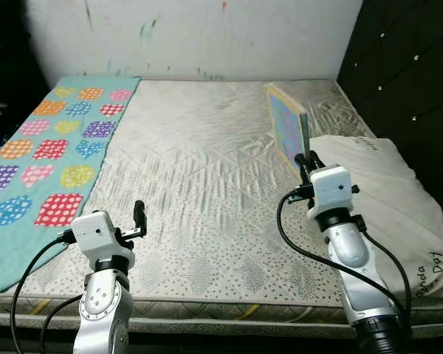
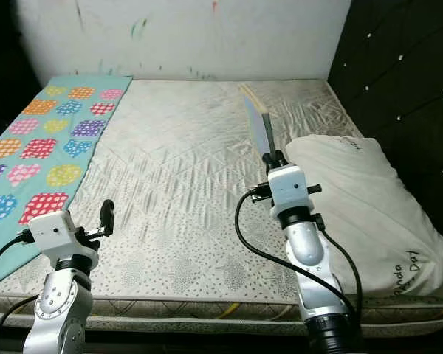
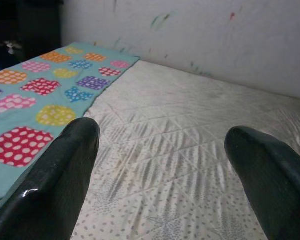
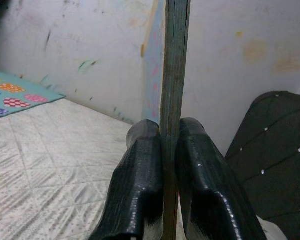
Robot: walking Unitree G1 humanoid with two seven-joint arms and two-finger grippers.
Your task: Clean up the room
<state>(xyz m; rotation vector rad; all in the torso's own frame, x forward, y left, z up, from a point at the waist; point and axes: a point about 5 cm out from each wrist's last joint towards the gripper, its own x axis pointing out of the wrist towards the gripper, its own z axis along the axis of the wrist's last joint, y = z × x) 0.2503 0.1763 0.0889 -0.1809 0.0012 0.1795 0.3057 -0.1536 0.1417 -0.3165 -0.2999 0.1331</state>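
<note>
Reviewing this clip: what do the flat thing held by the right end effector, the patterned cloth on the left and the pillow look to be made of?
The thin blue-faced flat board, clamped on edge in the right end effector, looks like stiff cardboard or a thin book: a layered matte edge shows. The teal cloth with coloured dotted patches seems to be printed woven fabric, lying flat and matte. The off-white pillow looks like soft cotton-like fabric, creased and puffy.

A wide bed with a bare quilted mattress (image 1: 207,169) takes most of the room. Behind it, at the far side, stands a white wall (image 1: 207,37) with small coloured paint marks. On the right is a dark tufted headboard (image 1: 406,74). The far left corner is dark.
</note>
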